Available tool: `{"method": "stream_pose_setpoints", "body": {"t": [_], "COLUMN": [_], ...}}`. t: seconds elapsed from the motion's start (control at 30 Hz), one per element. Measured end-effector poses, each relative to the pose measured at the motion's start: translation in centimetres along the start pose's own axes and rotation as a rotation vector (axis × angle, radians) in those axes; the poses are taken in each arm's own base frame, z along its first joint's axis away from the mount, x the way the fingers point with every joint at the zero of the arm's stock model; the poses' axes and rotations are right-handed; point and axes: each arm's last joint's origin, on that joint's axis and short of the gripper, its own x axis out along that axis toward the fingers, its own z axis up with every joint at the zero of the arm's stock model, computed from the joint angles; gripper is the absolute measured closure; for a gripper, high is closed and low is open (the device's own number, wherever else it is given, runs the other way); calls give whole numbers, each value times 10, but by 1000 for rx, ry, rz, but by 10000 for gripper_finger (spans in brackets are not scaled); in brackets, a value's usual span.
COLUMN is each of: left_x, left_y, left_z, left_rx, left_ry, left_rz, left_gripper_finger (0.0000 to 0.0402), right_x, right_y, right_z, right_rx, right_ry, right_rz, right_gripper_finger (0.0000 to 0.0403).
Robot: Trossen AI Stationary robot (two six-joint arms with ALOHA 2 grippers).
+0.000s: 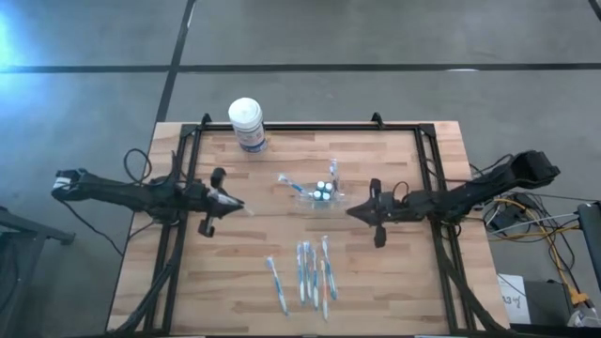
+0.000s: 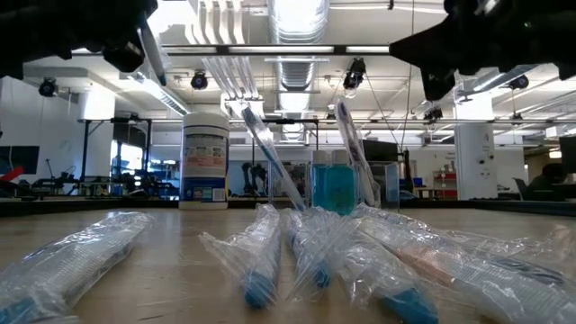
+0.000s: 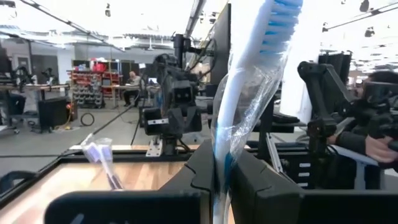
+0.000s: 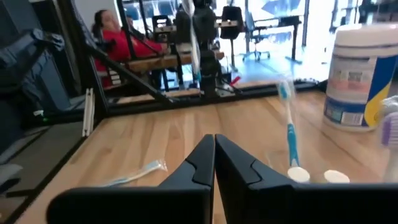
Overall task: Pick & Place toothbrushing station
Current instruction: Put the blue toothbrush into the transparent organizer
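Observation:
The toothbrushing station (image 1: 324,195), a small clear holder, stands on the table's middle with toothbrushes (image 4: 289,130) upright in it. Left of it, above the table, my left gripper (image 1: 239,205) is shut on a toothbrush in a clear wrapper (image 3: 249,93). Just right of the station, my right gripper (image 1: 352,212) is shut with nothing between its fingers (image 4: 214,140). Several more wrapped toothbrushes (image 1: 305,274) lie flat near the table's front edge. My left gripper pinches the wrapped toothbrush's handle (image 3: 221,168) between its two fingers, around the brush's middle. The fingers come roughly level from the table's left and lie across the handle. The brush stands upright, bristle head (image 3: 280,25) above the fingers, lifted clear of the table.
A white-lidded round canister with a blue label (image 1: 247,123) stands at the table's far edge, left of centre. A black frame (image 1: 310,129) borders the tabletop. People sit in the room beyond the table (image 4: 112,37).

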Motion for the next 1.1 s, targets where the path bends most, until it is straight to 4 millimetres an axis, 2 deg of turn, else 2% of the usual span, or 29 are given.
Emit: {"method": "stream_pose_setpoints", "body": {"t": [0.13,0.47,0.87,1.1], "left_x": [-1,-4,-12,-12], "left_y": [0,1,2,2], "left_z": [2,-8,-26,-27], "left_rx": [5,17,-3,-14], "left_ry": [-11,12,-6,-5], "left_rz": [19,21,24,32], "left_gripper_finger": [378,378,378,378], "right_x": [-7,-17,-20,-20], "right_y": [-6,-11,-14,-14], "right_z": [-6,-25,-31,-31], "right_rx": [-19,-45,-44,-43], "right_ry": [-37,29,48,47], "right_rz": [-12,-31,-48,-49], "right_gripper_finger": [394,394,394,394]}}
